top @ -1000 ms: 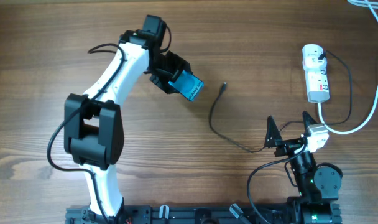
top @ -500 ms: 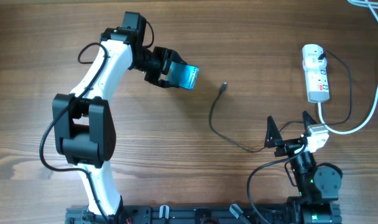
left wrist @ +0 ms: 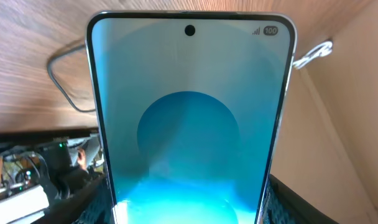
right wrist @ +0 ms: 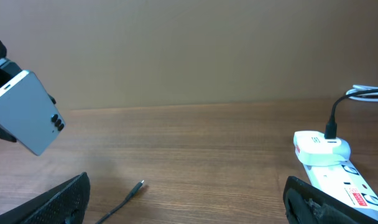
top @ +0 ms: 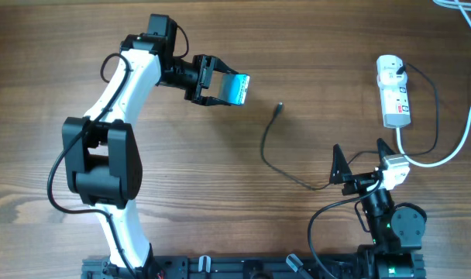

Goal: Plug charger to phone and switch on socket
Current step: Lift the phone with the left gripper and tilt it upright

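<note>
My left gripper (top: 218, 84) is shut on the phone (top: 235, 87), held above the table at the upper middle, screen tilted. Its turquoise screen fills the left wrist view (left wrist: 190, 124); its grey back shows in the right wrist view (right wrist: 26, 113). The charger, a thin black cable (top: 268, 147), lies on the table with its plug end (top: 279, 108) to the right of the phone; the plug also shows in the right wrist view (right wrist: 138, 186). The white socket strip (top: 393, 91) lies at the far right, a black plug in it. My right gripper (top: 363, 159) is open and empty near the front, and its fingers frame the right wrist view (right wrist: 188, 199).
A thicker white cable (top: 460, 147) runs from the socket strip round the right side of the table. The black cable's far end passes close by my right gripper. The wooden table (top: 220, 194) spreads between the arms.
My left gripper has swung the phone up, turning it more upright. The right arm, cable and socket strip have not moved.
</note>
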You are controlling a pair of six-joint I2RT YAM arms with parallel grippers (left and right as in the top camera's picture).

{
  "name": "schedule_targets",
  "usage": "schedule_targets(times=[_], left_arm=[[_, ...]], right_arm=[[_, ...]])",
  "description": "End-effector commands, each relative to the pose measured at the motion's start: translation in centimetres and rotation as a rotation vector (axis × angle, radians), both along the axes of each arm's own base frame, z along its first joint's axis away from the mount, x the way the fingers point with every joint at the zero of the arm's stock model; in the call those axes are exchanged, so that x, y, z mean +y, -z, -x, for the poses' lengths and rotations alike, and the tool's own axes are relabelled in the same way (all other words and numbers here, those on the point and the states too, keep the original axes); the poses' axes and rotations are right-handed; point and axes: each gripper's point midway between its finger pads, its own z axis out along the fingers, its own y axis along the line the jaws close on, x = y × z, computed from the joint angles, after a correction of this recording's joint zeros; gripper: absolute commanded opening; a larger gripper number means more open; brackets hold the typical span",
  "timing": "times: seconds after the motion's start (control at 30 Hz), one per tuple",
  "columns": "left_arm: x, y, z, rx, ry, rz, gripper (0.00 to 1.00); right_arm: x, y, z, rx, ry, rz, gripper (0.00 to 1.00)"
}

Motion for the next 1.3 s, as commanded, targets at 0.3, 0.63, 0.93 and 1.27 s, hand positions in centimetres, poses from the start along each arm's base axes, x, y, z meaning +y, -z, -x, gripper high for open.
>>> schedule_targets(times=[0.3, 0.63, 0.93, 1.27], left_arm=[[-0.5, -3.9, 0.0, -0.044, 0.01, 0.106, 0.04], [-1.0, -5.1, 0.3, -0.033, 0.027, 0.178, 0.04], [-1.0, -5.2, 0.4, -0.032, 0.029, 0.188, 0.04], [-1.0, -5.2, 0.4, -0.032, 0.03, 0.187, 0.04]], right_arm=[[-0.2, -0.1, 0.0, -0.004, 0.016, -0.013, 1.0], [-0.2, -0.1, 0.0, -0.004, 0.016, -0.013, 1.0], [-0.2, -0.1, 0.0, -0.004, 0.016, -0.013, 1.0], [-0.9, -0.1, -0.1, -0.002, 0.055, -0.012, 1.0]])
